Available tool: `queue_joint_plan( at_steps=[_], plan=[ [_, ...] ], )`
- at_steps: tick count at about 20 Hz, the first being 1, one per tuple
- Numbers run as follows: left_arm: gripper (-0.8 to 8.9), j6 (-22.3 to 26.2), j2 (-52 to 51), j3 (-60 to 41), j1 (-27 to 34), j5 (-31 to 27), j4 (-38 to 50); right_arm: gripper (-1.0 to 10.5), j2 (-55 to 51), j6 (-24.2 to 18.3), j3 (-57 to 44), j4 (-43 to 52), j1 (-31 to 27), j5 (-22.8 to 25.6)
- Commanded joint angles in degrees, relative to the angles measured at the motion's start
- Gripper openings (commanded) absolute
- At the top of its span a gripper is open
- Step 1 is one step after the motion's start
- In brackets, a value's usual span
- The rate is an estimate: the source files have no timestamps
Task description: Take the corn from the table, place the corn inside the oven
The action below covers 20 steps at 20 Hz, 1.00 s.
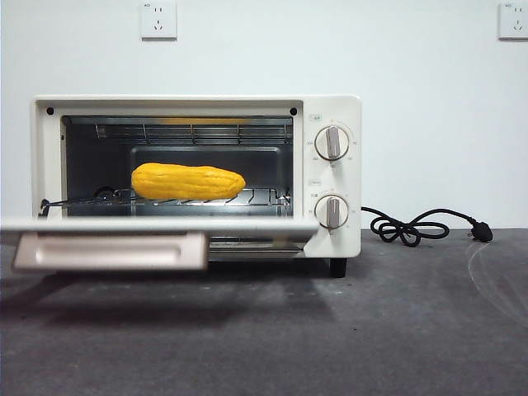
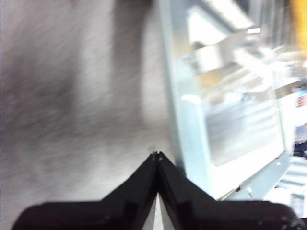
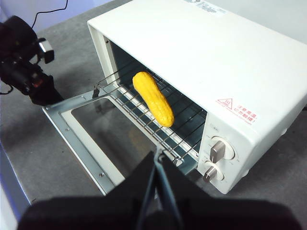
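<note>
The yellow-orange corn [image 1: 188, 181] lies lengthwise on the wire rack inside the cream-white oven [image 1: 334, 111], whose door [image 1: 157, 224] hangs open and level. From above, the corn [image 3: 152, 98] rests on the rack, free of any gripper. My right gripper [image 3: 157, 155] is shut and empty, hovering high over the door's right corner. My left gripper [image 2: 157, 155] is shut and empty too, just outside the open door's edge [image 2: 192, 139] over the dark grey table [image 2: 72, 120]. Neither gripper shows in the front view.
The oven's black power cord and plug [image 1: 421, 227] lie on the table to its right. Two wall sockets [image 1: 158, 20] are on the white wall behind. My black left gripper is low over the table beyond the open door.
</note>
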Motion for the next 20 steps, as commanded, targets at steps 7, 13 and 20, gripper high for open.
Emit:
queue_joint_plan(
  at_steps=[7, 13, 20],
  plan=[
    [-0.08, -8.5, -10.4, 1.3, 1.1, 6.0, 6.6, -0.2, 0.2, -0.4, 0.2, 0.2, 0.0, -0.1],
    [-0.08, -28.2, -16.6, 1.3, 1.1, 6.0, 28.0, -0.2, 0.2, -0.4, 0.2, 0.2, 0.0, -0.1],
    [-0.08, -30.9, -20.7, 1.3, 0.2, 5.3, 28.6, -0.2, 0.2, -0.4, 0.2, 0.2, 0.0, -0.1]
  ],
)
